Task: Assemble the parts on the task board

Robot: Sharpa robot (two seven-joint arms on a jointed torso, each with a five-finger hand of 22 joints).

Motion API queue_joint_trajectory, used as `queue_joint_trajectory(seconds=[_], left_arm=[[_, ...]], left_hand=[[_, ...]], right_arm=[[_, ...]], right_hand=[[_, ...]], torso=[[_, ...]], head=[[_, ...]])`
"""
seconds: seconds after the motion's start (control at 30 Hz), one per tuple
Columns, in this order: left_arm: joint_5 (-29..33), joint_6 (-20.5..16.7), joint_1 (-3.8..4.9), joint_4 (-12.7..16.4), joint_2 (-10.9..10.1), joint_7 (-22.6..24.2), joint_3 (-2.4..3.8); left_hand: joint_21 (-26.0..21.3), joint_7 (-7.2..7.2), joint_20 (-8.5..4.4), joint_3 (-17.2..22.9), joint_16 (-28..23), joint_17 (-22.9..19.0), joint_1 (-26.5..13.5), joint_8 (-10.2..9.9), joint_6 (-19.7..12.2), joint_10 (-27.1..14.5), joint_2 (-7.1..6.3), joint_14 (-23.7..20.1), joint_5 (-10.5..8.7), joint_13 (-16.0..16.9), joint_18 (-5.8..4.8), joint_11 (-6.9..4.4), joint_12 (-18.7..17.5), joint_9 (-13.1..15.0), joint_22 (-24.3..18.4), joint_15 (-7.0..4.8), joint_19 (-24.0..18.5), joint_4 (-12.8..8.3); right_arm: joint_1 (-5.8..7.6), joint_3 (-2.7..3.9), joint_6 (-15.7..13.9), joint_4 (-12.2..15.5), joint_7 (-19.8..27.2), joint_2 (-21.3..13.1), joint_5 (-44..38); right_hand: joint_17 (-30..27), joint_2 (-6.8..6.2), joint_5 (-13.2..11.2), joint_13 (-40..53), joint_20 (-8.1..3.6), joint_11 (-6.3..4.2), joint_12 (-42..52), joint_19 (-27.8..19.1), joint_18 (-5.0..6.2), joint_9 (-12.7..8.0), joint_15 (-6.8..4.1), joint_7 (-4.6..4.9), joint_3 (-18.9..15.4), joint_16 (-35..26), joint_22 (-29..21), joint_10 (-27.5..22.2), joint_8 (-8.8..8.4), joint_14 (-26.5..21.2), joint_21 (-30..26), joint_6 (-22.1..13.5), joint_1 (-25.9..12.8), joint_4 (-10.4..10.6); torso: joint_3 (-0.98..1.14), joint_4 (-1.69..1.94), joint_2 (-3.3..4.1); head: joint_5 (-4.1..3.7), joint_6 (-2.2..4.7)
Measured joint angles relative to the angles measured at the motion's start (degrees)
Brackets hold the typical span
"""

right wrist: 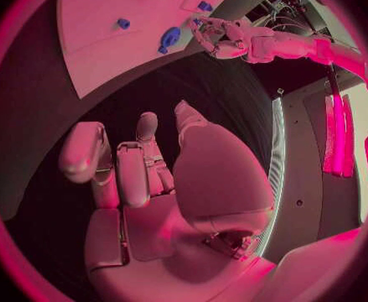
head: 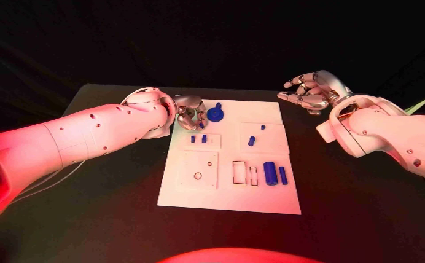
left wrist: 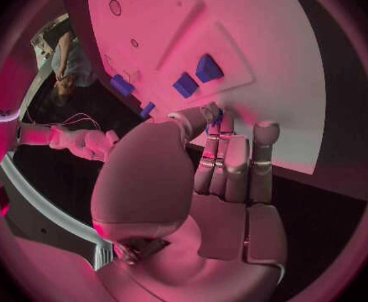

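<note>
The task board (head: 228, 195), lying mid-tabletop (head: 354, 214), is worked at its far left corner, where a small blue part (left wrist: 216, 119) seems pinched by the left hand (head: 188, 115), seating judged next, while the right hand (head: 312, 93) is held empty, fingers apart, beyond the right edge.

A black table (head: 106, 214) carries the white task board (head: 232, 195) flat at its middle.

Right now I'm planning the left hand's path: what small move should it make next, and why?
Probably close the left hand on the small blue part at its fingertips. It is over the task board's far edge with its fingers around that part, though a firm grip isn't visible. The right hand hangs off the board, holding nothing.
</note>
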Motion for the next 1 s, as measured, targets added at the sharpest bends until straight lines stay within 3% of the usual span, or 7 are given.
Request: queue_joint_trajectory(seconds=[0.23,0.47,0.83,0.9,1.0], left_arm=[[-1.5,-0.1,-0.01,0.0,0.1,0.0,0.00],[-1.9,-0.7,-0.06,0.0,0.1,0.2,-0.06],[-1.8,-1.2,-0.06,-0.1,0.1,0.3,-0.06],[-1.8,-1.0,-0.06,-0.1,0.1,0.3,-0.06],[-1.8,-0.6,-0.06,-0.1,0.1,0.2,-0.06]], left_hand=[[-0.1,0.00,0.01,0.0,0.0,0.0,-1.4,-0.4,-0.1,0.8,-0.02,0.0,0.00,0.1,0.00,-0.39,-0.5,0.0,-0.1,0.00,0.0,0.0],[-0.1,0.00,0.02,0.0,0.0,0.0,-2.7,-1.1,0.0,1.5,-1.35,0.0,0.00,0.1,0.00,-0.32,-1.0,0.0,-0.8,0.00,0.0,0.0],[-0.1,0.00,0.02,0.0,0.0,0.0,-2.7,-1.1,0.0,1.5,-1.36,0.0,0.00,0.2,0.00,-0.32,-1.0,0.0,-0.7,0.01,0.0,0.0],[-0.1,0.00,0.02,-1.4,0.0,0.0,-2.7,-1.9,0.0,1.5,-1.36,0.0,0.00,0.2,0.00,-0.32,-1.0,0.0,-0.7,0.01,0.0,1.4],[-0.1,0.00,0.01,-1.4,0.0,0.0,-3.5,-2.3,-0.1,1.5,-2.11,0.0,0.01,0.2,0.01,-0.32,-1.0,0.0,-0.7,0.01,0.0,1.4]], right_arm=[[0.00,0.00,0.0,0.0,-0.1,0.0,0.0],[-0.01,0.00,0.0,0.0,-0.1,0.0,0.0],[-0.03,0.00,0.1,0.0,0.0,0.0,0.0],[-0.04,0.00,0.1,-0.1,0.0,0.0,0.0],[-0.04,0.00,0.1,-0.1,-0.1,0.0,0.0]], right_hand=[[0.0,0.00,0.0,-0.3,0.00,0.00,0.0,0.0,0.00,0.0,0.00,0.00,0.0,0.0,-0.1,0.0,0.00,0.0,0.0,0.0,0.0,0.0],[0.0,0.00,0.0,-0.3,0.00,0.00,0.0,0.0,0.00,0.0,0.00,0.00,0.0,0.0,-0.1,0.0,0.00,0.0,0.0,0.0,0.0,0.0],[0.0,0.00,0.0,-0.4,0.00,0.00,0.0,0.0,0.00,0.0,0.00,0.00,0.0,0.0,-0.3,0.0,0.01,0.0,0.0,0.0,0.0,0.0],[0.0,0.00,0.0,-0.4,0.00,0.00,0.0,0.0,0.00,0.0,0.00,0.00,0.0,0.0,-0.3,0.0,0.00,0.0,0.0,0.0,0.0,0.0],[-0.1,0.00,0.0,-0.4,0.00,0.00,0.0,0.0,0.00,0.0,0.00,0.00,0.0,0.0,-0.3,0.0,0.01,0.0,0.0,0.0,0.0,0.0]], torso=[[-0.02,0.05,-0.03],[-0.02,0.03,-0.04],[-0.01,-0.02,-0.01],[-0.01,-0.02,0.01],[-0.03,-0.02,0.01]], head=[[-0.04,-0.06],[-0.07,0.09],[-0.14,0.13],[-0.16,0.12],[-0.16,0.09]])
